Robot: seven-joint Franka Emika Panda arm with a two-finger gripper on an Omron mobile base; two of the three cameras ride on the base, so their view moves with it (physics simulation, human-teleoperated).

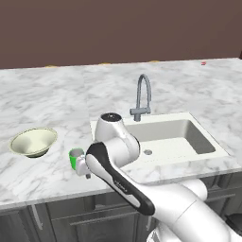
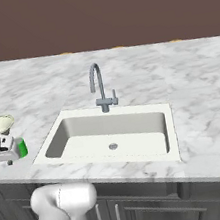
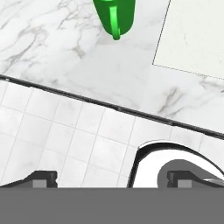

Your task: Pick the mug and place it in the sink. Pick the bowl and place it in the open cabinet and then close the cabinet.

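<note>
mug [image 1: 74, 158] upright on the counter [image 1: 56, 104], between bowl [image 1: 34, 141] and sink [image 1: 189, 137]. gripper [image 3: 111, 179] released, empty, at the near counter edge; mug lies just beyond it, away from the robot.

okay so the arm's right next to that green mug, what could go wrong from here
1. The open end effector sits close beside the mug near the counter's front edge; a sideways nudge might tip it or push it off.
2. The bowl lies just left of the mug, so a wide swing could clip it.
</note>
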